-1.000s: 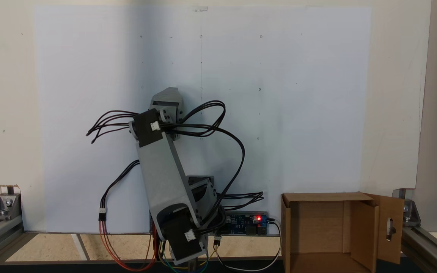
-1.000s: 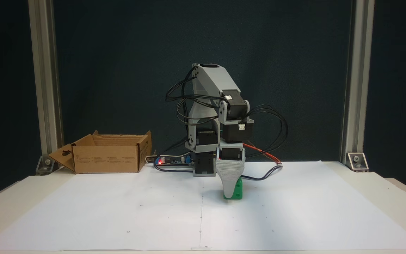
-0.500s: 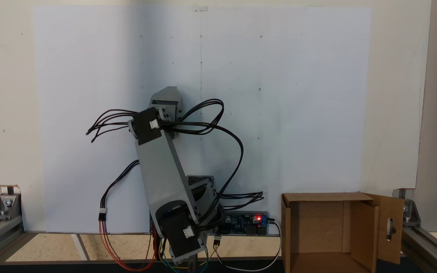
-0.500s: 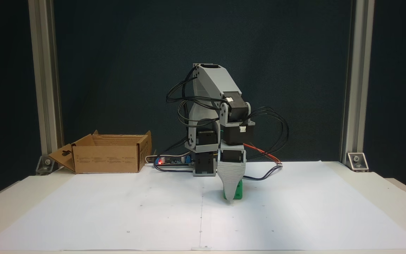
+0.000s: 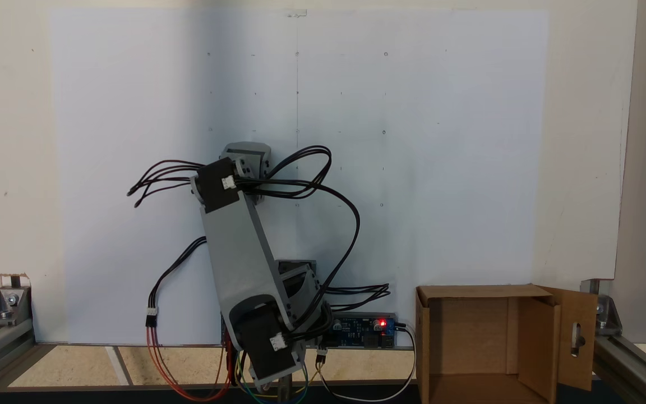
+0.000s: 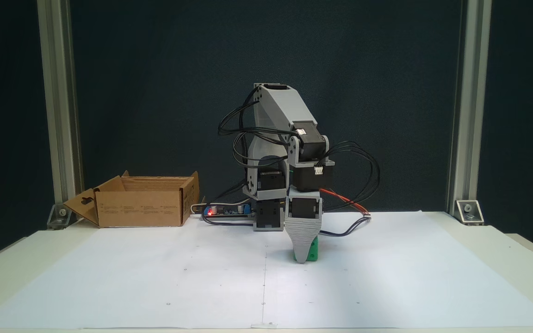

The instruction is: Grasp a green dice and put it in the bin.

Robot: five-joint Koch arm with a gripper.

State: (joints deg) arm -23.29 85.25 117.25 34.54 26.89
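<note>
The green dice sits on the white paper just right of the centre line, in front of the arm's base. My gripper points straight down at it. Its broad grey ribbed jaw stands in front of the dice and covers the dice's left half. The other jaw is hidden behind the first, so the gap between them is not visible. In a fixed view from above, the arm hides the dice. The bin is an open brown cardboard box at the back left, seen from above at the lower right.
A blue circuit board with a red light and loose cables lie by the arm's base. Aluminium frame posts stand at both sides. White paper covers the table between the dice and the bin.
The wrist has drawn back a little toward the base in the view from above. The jaw's tip dipped slightly. The dice stays in the same spot on the paper.
</note>
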